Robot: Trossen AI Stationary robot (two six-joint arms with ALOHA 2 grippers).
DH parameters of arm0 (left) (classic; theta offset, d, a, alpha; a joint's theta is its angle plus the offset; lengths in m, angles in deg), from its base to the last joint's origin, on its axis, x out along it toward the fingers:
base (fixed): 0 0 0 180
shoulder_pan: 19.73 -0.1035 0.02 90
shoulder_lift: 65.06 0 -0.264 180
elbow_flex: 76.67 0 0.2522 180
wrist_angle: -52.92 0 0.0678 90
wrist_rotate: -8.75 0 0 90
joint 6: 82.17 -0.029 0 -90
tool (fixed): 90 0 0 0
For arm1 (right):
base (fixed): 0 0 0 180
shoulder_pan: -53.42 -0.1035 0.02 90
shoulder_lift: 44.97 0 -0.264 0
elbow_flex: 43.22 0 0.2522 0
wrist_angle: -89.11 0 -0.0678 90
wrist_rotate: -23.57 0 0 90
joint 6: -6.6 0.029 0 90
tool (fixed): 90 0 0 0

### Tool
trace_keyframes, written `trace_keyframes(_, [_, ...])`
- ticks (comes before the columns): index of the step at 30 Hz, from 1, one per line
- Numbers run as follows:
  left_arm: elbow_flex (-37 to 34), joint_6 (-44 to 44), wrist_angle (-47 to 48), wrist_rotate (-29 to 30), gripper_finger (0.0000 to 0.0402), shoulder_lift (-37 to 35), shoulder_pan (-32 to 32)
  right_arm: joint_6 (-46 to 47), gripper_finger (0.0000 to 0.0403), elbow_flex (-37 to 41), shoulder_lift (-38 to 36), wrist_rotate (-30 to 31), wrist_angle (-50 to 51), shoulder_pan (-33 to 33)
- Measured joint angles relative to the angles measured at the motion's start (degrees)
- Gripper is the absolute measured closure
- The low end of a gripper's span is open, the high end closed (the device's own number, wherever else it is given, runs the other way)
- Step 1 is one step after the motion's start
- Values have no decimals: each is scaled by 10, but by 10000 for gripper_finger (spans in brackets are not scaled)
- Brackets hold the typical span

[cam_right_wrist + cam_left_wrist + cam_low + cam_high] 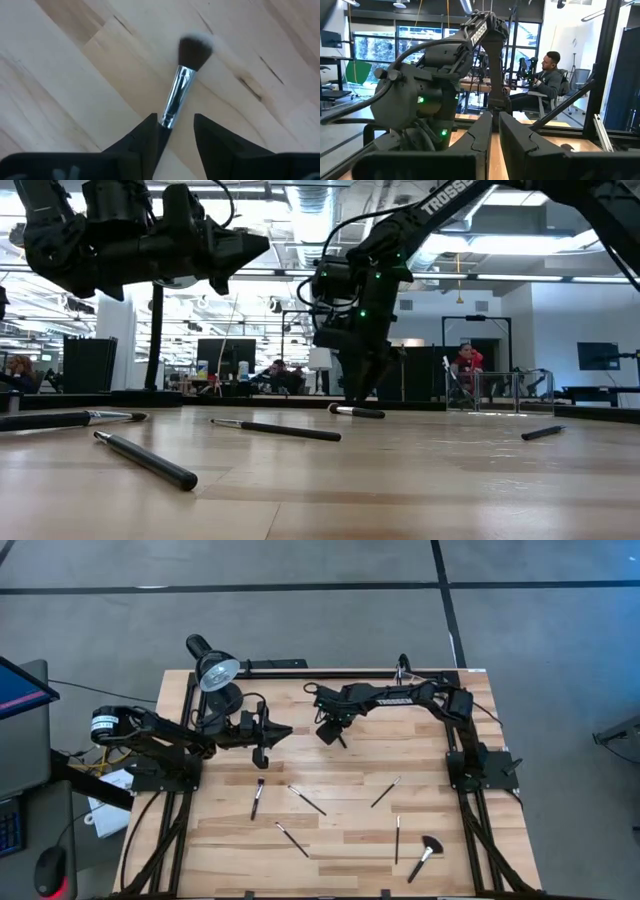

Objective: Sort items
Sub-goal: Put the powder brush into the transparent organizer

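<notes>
A brush with a silver ferrule and a dark, white-tipped head (182, 82) lies flat on the wooden table, far of centre (341, 741). My right gripper (175, 127) points down over it, open, with one finger on either side of the handle just behind the ferrule. In the low view the brush (357, 412) rests on the table under that gripper (365, 392). My left gripper (288, 730) hovers at the far left, pointing level toward the right arm. Its fingers (485, 137) are nearly together with nothing between them. Several more brushes lie nearer, among them one (257, 798) and a fan-headed one (424, 858). My right gripper straddles the brush's handle (165, 120) from above, fingers pointing down and across it. One finger lies close against the handle, but I cannot tell whether it touches. The brush lies flat on the table.
A black desk lamp (214, 670) stands at the table's far left corner, close behind my left arm. Loose brushes (307, 800), (386, 791), (293, 839), (397, 838) are scattered over the near half. People sit in the room beyond the table.
</notes>
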Motion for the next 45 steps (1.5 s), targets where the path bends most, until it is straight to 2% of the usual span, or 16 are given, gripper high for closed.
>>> trace_keyframes(11, [0,3,-2,0,371,0,0,17,271,0,13,2,20,-2])
trace_keyframes(16, [0,13,-2,0,372,0,0,7,275,0,13,11,60,-2])
trace_keyframes(26, [0,13,-2,0,372,0,0,-28,300,0,13,29,98,-4])
trace_keyframes(32, [0,13,-2,0,372,0,0,-34,324,1,13,30,99,0])
trace_keyframes(40, [0,15,0,0,372,0,0,-66,344,-5,53,29,102,3])
trace_keyframes(45, [0,18,0,0,372,0,0,-77,362,-1,41,40,99,1])
